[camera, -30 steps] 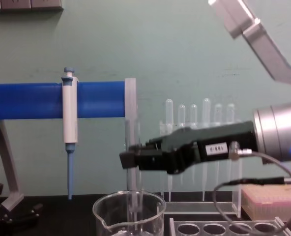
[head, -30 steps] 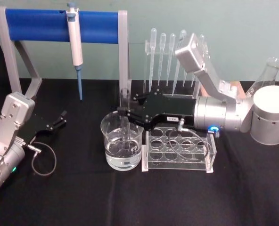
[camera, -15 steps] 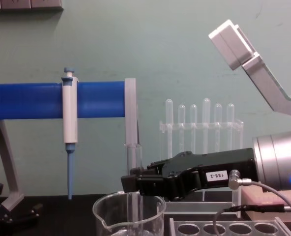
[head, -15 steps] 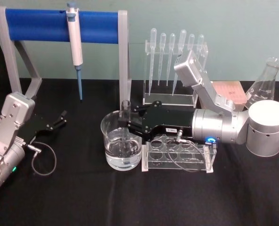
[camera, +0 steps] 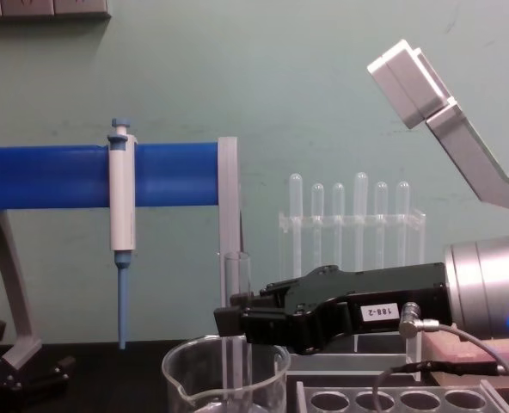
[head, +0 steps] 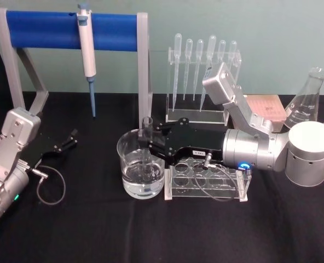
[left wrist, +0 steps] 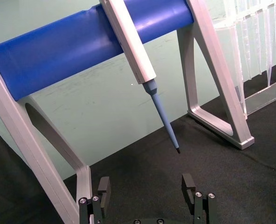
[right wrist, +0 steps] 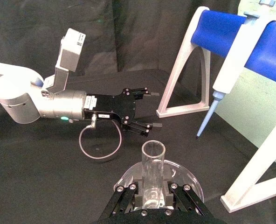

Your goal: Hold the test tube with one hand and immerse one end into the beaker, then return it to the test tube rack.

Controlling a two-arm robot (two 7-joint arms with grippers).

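Fingers of the right gripper (head: 146, 143) were clamped on the test tube (head: 146, 125) from both sides, gripping it a little below its open rim, so that the rim stood clear above them. The test tube stood upright inside the beaker (head: 130, 181), and its lower part ran down from the fingers into the water, near the middle of the glass. The beaker sat on the black tabletop (head: 151, 235) just beside the left end of the rack (head: 206, 193), over which the right arm reached. The left gripper (head: 70, 139) rested low at the tabletop's left, well apart from the beaker. Its fingers were spread wide and held nothing, pointing toward the blue-barred stand (head: 41, 30) with its hanging pipette (head: 86, 52).
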